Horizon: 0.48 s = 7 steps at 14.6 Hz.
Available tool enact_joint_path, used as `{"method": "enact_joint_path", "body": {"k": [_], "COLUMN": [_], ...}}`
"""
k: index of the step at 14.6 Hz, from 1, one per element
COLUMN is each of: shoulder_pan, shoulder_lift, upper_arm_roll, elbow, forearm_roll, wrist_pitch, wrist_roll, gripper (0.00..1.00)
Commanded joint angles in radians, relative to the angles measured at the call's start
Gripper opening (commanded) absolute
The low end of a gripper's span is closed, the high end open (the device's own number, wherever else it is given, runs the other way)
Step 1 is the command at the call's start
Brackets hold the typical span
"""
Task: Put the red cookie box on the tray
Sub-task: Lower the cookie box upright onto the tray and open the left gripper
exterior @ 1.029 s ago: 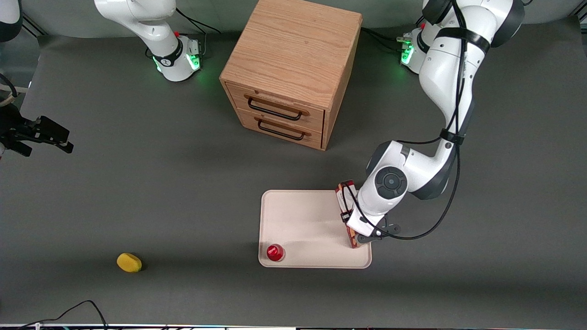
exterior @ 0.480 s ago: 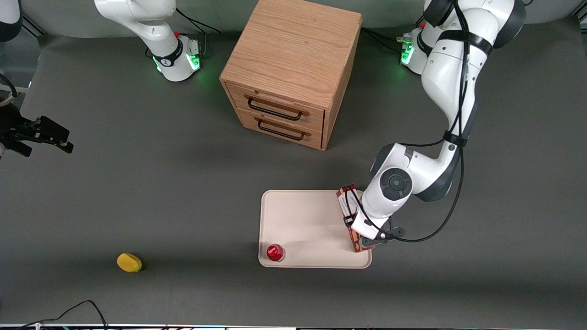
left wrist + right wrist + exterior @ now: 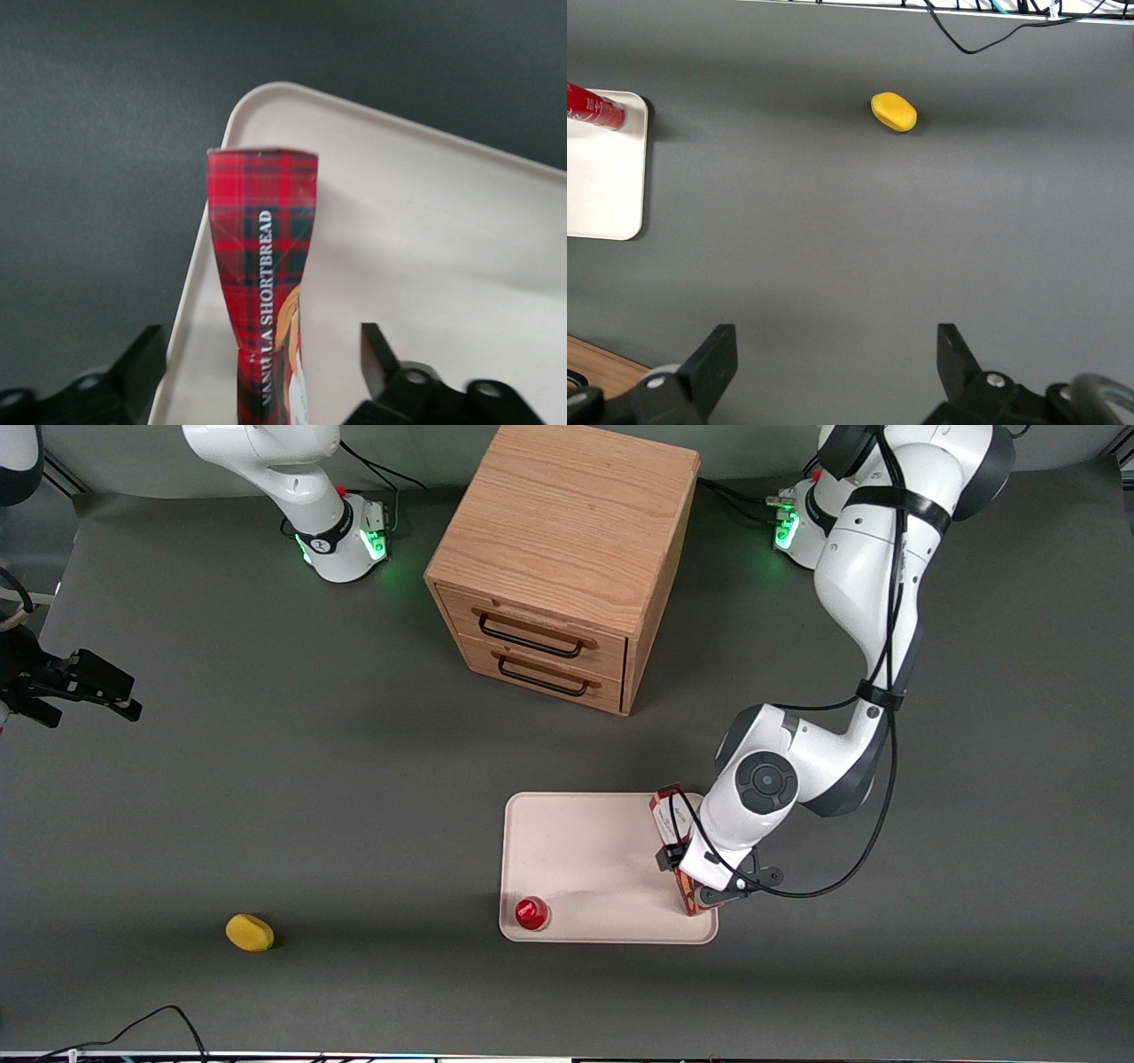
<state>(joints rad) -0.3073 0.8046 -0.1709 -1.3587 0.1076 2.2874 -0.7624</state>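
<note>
The red cookie box [image 3: 666, 808] is a slim tartan carton. It rests on its narrow side on the cream tray [image 3: 576, 850], along the tray's edge toward the working arm's end. In the left wrist view the box [image 3: 263, 257] runs between my gripper's [image 3: 261, 335] two black fingers [image 3: 146, 367], with a clear gap on each side. The gripper is open and touches nothing. Beneath the box lies the tray [image 3: 425, 248]. In the front view the wrist [image 3: 722, 841] covers the middle of the box.
A small round red object [image 3: 532, 912] stands on the tray's near corner toward the parked arm's end. A yellow object [image 3: 249, 933] lies on the table toward the parked arm's end. A wooden two-drawer cabinet [image 3: 567, 540] stands farther from the front camera than the tray.
The wrist has shifted slightly toward the front camera, and the box with it. The box now sits at the tray's edge.
</note>
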Motion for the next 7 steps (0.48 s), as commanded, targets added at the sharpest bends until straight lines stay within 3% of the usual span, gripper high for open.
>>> {"method": "enact_joint_path", "body": {"k": [1, 7], "shoulder_pan": [0.000, 0.046], "shoulder_lift": [-0.024, -0.156], "upper_arm_roll": [0.004, 0.001], "elbow": [0.051, 0.105], "forearm_roll": [0.017, 0.004], "wrist_pitch": [-0.107, -0.414], "wrist_roll": [0.000, 0.142], "gripper": [1.00, 1.00]}}
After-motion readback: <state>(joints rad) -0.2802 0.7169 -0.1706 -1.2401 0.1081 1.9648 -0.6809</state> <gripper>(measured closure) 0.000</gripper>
